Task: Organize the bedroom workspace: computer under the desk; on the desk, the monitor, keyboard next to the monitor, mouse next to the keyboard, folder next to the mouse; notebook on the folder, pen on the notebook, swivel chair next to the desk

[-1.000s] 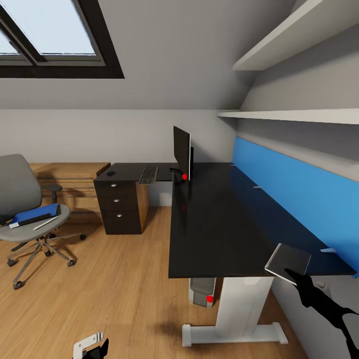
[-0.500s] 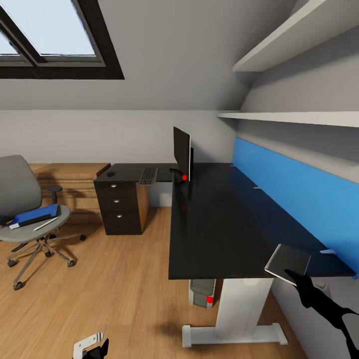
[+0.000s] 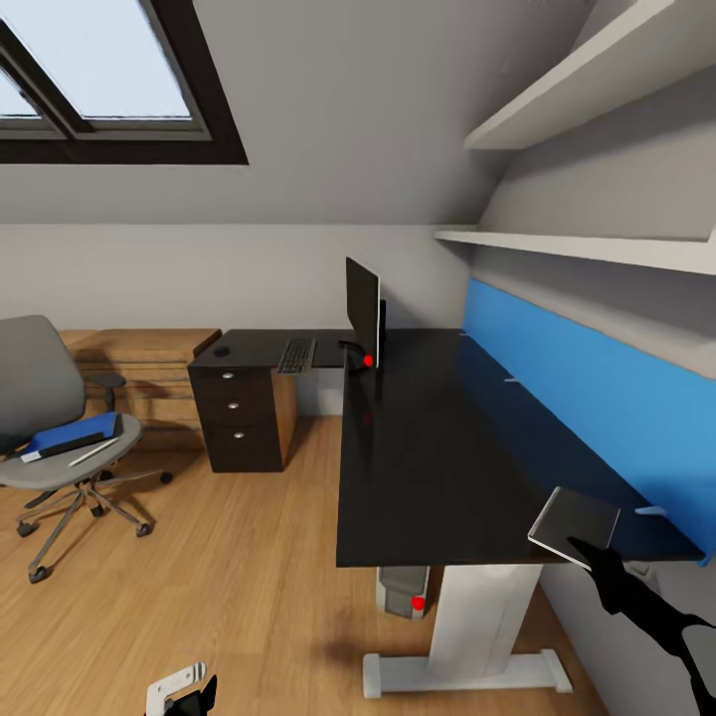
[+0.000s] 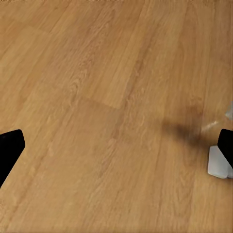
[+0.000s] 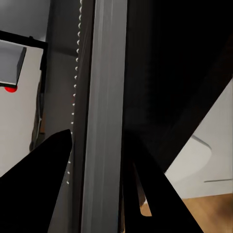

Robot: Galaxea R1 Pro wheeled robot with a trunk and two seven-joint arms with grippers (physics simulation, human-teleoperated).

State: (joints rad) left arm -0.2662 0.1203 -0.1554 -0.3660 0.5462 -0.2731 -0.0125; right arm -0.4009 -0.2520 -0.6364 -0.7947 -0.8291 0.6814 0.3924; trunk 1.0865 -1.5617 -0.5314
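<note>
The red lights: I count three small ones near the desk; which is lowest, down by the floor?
The one on the computer under the desk, near the white leg. The other two sit higher: one at the monitor corner, one a faint reflection on the desktop.

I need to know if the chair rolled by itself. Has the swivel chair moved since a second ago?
No. The swivel chair sits lower in the head view, but so does the desk drawer unit beside it: the camera shifted.

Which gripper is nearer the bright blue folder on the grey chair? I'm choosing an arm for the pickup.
Left. The left gripper sits low over the floor, chair-side; the right gripper is across the desk from the folder.
</note>
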